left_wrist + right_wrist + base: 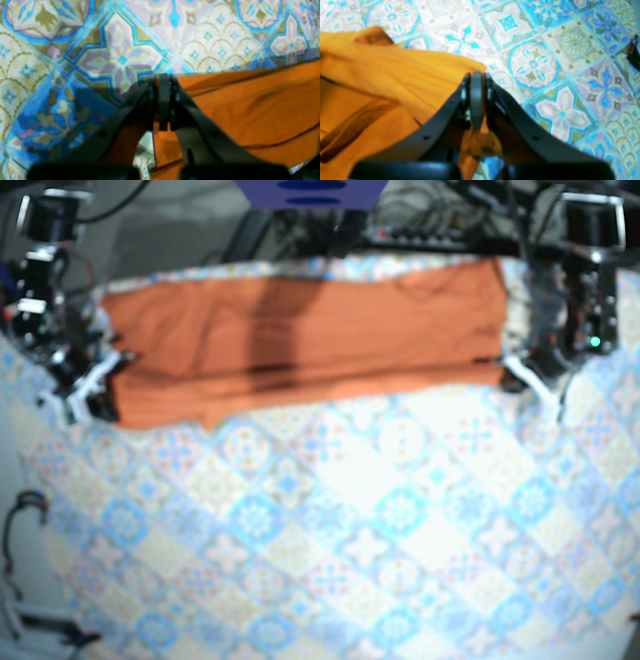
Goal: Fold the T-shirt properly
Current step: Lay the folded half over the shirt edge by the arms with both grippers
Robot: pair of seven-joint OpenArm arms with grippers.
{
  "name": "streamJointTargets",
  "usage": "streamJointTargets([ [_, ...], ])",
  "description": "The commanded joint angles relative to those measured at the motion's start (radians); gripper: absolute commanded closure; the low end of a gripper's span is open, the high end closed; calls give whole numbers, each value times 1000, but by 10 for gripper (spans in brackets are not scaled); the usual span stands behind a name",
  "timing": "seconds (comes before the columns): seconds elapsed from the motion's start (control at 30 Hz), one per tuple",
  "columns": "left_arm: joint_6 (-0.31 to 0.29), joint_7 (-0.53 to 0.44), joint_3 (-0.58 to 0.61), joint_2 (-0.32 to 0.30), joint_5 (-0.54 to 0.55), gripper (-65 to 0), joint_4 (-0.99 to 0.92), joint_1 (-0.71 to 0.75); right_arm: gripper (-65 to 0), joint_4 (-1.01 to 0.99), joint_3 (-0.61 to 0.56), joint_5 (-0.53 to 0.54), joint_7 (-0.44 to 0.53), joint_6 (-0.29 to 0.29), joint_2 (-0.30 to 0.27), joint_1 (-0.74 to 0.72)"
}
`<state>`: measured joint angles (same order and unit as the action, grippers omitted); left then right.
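- We see the desk [350,530], covered in a blue-patterned tile cloth, carrying only the T-shirt [300,340], which lies along its far edge, reaching almost from one arm to the other.
- The orange T-shirt forms one long, low band. A dark crease runs along its length near the front edge, so we judge that a lengthwise fold is laid or being laid. The band is far too wide to count as finished.
- We reckon the crosswise folds, bringing the two ends toward the middle, are all left to do, so the task is at an early to middle stage.
- The cloth looks thin and limp, with soft wrinkles. Its front edge is uneven, dropping lower at the end held by the right arm.
- The left gripper [163,82] sits at one end of the band. Its jaws are pressed together at the shirt's edge, and we judge them clamped on the fabric.
- The right gripper [477,75] is at the other end, jaws likewise together, with orange cloth bunched beneath them, apparently pinched.
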<state>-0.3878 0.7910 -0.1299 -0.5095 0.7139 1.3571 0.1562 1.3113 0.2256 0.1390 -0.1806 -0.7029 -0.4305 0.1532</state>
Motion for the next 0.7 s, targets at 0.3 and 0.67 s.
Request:
streamJointTargets([
  [0.3,-4,-18,-9,-19,8,0,15,-4,0,20,11,18,60,5,-21,49],
  [0.67,-24,-43,-7,-34,-60,0,15,13,0,18,11,18,60,5,-21,50],
])
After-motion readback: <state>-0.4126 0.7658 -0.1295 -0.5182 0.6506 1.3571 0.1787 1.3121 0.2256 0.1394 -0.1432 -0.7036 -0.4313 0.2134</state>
